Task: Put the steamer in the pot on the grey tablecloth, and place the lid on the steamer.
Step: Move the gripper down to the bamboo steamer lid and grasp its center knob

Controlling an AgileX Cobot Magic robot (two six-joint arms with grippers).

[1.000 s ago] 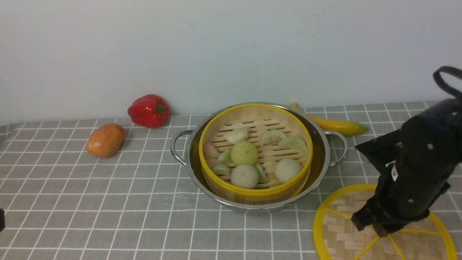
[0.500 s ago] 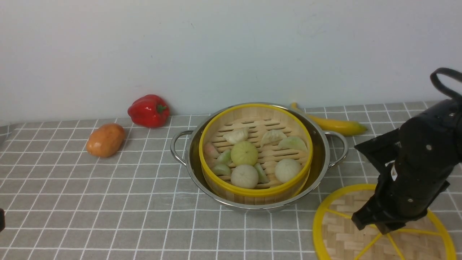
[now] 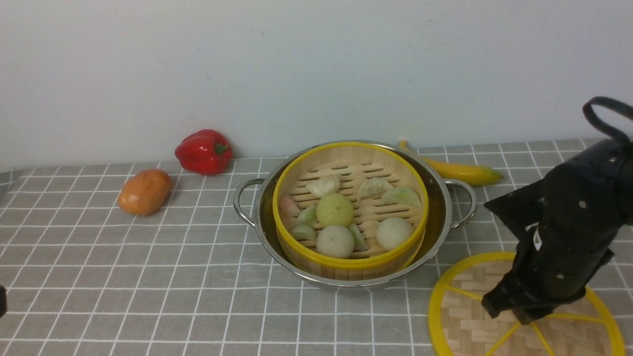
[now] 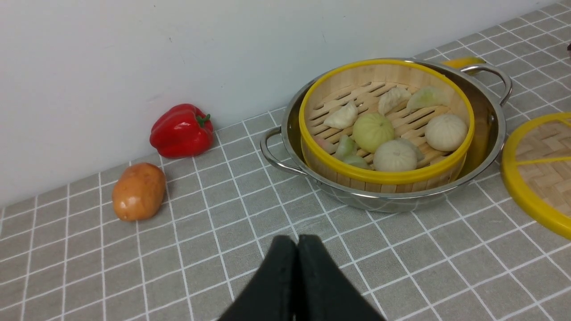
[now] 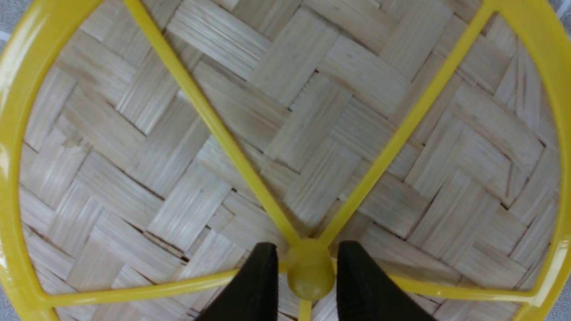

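The steamer sits in the pot on the grey tablecloth; the lid lies flat on the cloth right of the pot, nearer me.
My right tool hangs low over the lid, partly open, its fingers either side of the centre knob, a thin gap showing at one finger. My left tool is closed, fingers pressed together, holding nothing.

Shiny steel pot; woven bamboo lid.
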